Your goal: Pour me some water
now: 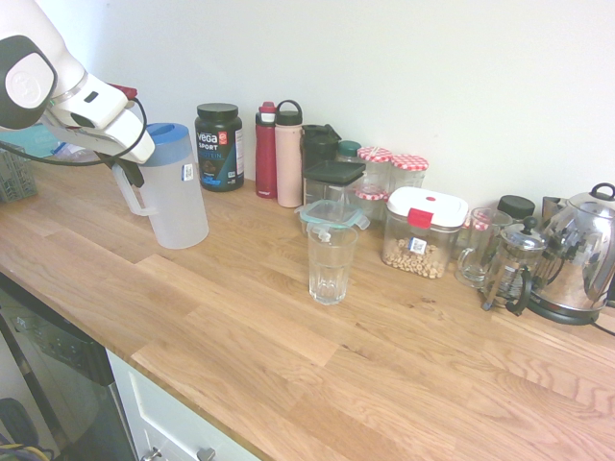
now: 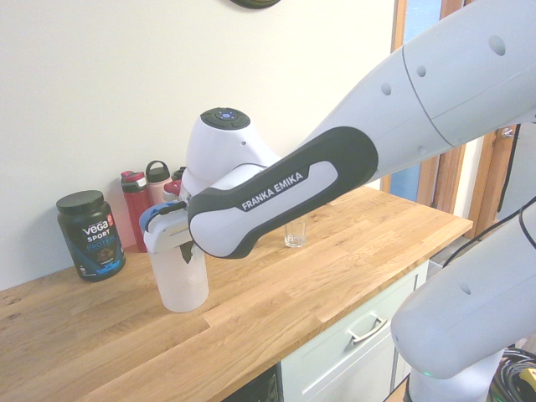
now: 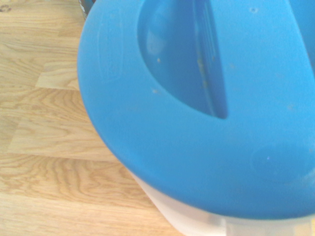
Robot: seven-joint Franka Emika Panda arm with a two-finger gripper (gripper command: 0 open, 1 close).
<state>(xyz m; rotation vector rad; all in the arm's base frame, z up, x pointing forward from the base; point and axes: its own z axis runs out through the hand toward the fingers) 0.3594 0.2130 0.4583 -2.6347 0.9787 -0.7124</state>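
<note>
First exterior view
Jug (image 1: pixel 178 192): frosted white, blue lid, small sticker on its side; stands upright on the worktop (image 1: pixel 288 355) near the wall, at the left end of the row of containers.
Water: not discernible through the frosted wall.
Pincer (image 1: pixel 128 171): at the jug's side handle, on the side away from the row; its fingers are pressed together on the handle.
Glass (image 1: pixel 331 261): clear, upright, alone in front of the row, well apart from the jug.
Row along the wall: dark protein tub (image 1: pixel 219 146), red bottle (image 1: pixel 266 150), pink bottle (image 1: pixel 288 154), jars with checked lids, a clear box with a white lid (image 1: pixel 422 232), a coffee press (image 1: pixel 512 266), a steel kettle (image 1: pixel 580 254) at the right end.

Second exterior view
Jug (image 2: pixel 177 272): upright on the worktop, base flat; the arm covers its top and handle.
Pincer: at the jug's top, just left of the dark arm link.
Glass (image 2: pixel 294 235): beyond the arm, apart from the jug.
Protein tub (image 2: pixel 90 234): against the wall, beside the jug.

Wrist view
Lid (image 3: pixel 206 108): blue, fills most of the picture, close below the camera; the white body shows under its rim, wood grain beside it.
</note>
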